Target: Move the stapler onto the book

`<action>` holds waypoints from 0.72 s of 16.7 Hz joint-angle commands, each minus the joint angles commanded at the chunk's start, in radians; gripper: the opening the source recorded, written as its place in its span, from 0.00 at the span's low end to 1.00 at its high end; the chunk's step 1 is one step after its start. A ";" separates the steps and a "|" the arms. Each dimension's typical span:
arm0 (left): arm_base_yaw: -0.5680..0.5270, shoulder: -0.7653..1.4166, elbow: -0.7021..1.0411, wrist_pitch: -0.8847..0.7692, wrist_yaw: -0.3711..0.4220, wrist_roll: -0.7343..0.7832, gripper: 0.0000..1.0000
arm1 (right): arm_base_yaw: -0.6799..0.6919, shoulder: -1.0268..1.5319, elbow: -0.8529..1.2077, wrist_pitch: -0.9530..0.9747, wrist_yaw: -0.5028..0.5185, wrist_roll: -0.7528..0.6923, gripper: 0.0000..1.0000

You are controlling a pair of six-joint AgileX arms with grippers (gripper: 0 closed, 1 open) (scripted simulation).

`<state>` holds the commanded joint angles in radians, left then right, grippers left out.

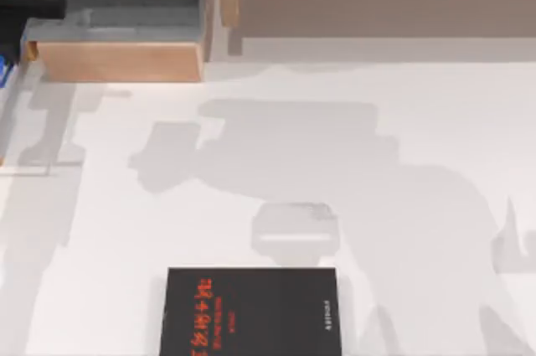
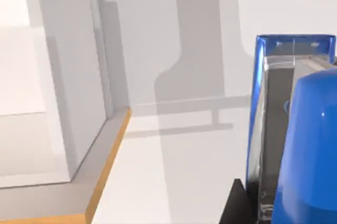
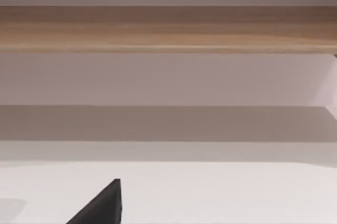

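1. Top view: left arm (image 1: 29,6) at the table's far-left edge, a sliver of blue stapler (image 1: 5,71) below it; book (image 1: 251,310) well apart at the near edge, centre.
2. Left wrist view: stapler (image 2: 295,129) close up beside a black finger (image 2: 237,205); jaw state cannot be told.
3. Right gripper: finger tip (image 3: 102,205) over bare table; jaw state unclear.
4. Advice: confirm a firm grip, lift clear, set it flat mid-cover.

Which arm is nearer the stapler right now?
Left. The left arm is at the far left edge of the table, with the stapler close up before its wrist camera. The right arm faces the wooden shelf, apparently farther off.
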<state>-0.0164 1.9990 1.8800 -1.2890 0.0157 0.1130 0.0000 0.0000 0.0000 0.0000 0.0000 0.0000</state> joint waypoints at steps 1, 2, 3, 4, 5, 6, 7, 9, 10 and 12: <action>-0.065 -0.020 -0.063 0.006 0.000 -0.073 0.00 | 0.000 0.000 0.000 0.000 0.000 0.000 1.00; -0.134 -0.037 -0.127 0.016 -0.002 -0.150 0.00 | 0.000 0.000 0.000 0.000 0.000 0.000 1.00; -0.206 -0.054 -0.190 0.029 -0.005 -0.230 0.00 | 0.000 0.000 0.000 0.000 0.000 0.000 1.00; -0.279 -0.069 -0.253 0.046 -0.009 -0.314 0.00 | 0.000 0.000 0.000 0.000 0.000 0.000 1.00; -0.353 -0.085 -0.314 0.065 -0.015 -0.400 0.00 | 0.000 0.000 0.000 0.000 0.000 0.000 1.00; -0.427 -0.100 -0.373 0.087 -0.022 -0.486 0.00 | 0.000 0.000 0.000 0.000 0.000 0.000 1.00; -0.497 -0.115 -0.429 0.110 -0.031 -0.570 0.00 | 0.000 0.000 0.000 0.000 0.000 0.000 1.00; -0.630 -0.148 -0.531 0.161 -0.053 -0.727 0.00 | 0.000 0.000 0.000 0.000 0.000 0.000 1.00; -0.691 -0.165 -0.576 0.188 -0.064 -0.798 0.00 | 0.000 0.000 0.000 0.000 0.000 0.000 1.00; -0.801 -0.203 -0.647 0.241 -0.085 -0.916 0.00 | 0.000 0.000 0.000 0.000 0.000 0.000 1.00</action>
<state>-0.8177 1.7965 1.2327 -1.0483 -0.0693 -0.8027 0.0000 0.0000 0.0000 0.0000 0.0000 0.0000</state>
